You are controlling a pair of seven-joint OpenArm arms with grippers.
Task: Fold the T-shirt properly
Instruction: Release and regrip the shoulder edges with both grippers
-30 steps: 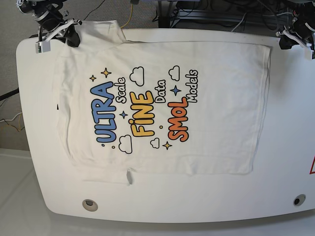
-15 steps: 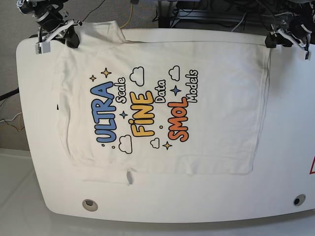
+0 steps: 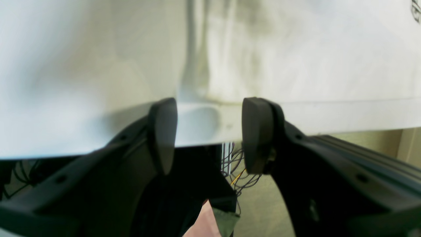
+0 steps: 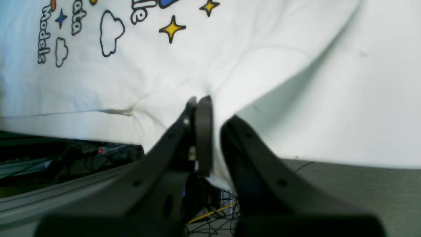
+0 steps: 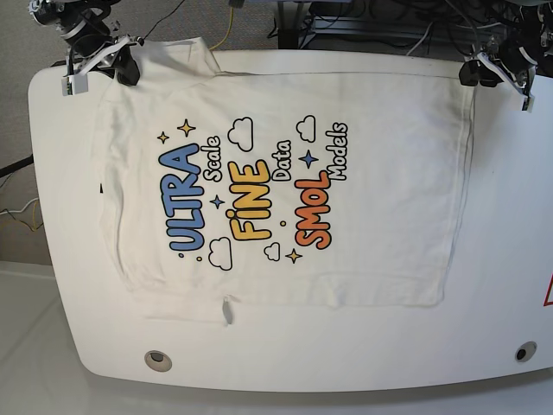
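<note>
Base view first: you've got the T-shirt [image 5: 285, 186] spread flat across the white table [image 5: 510, 242], print side up, its length running left to right across the picture. Your right gripper [image 5: 121, 62] sits at the shirt's far left corner in this view, and your left gripper [image 5: 473, 71] is at the far right corner, right on the table's back edge.

Right wrist view: your fingers [image 4: 204, 131] are clamped together on a pinch of white cloth, and the fabric pulls up into a ridge from that grip, with yellow stars and cloud outlines of the print just beyond.

Left wrist view: your two pads [image 3: 162, 131] stand well apart with nothing between them, hanging over the table's edge, and the shirt's hem corner [image 3: 210, 89] lies just ahead of them, blurred.
</note>
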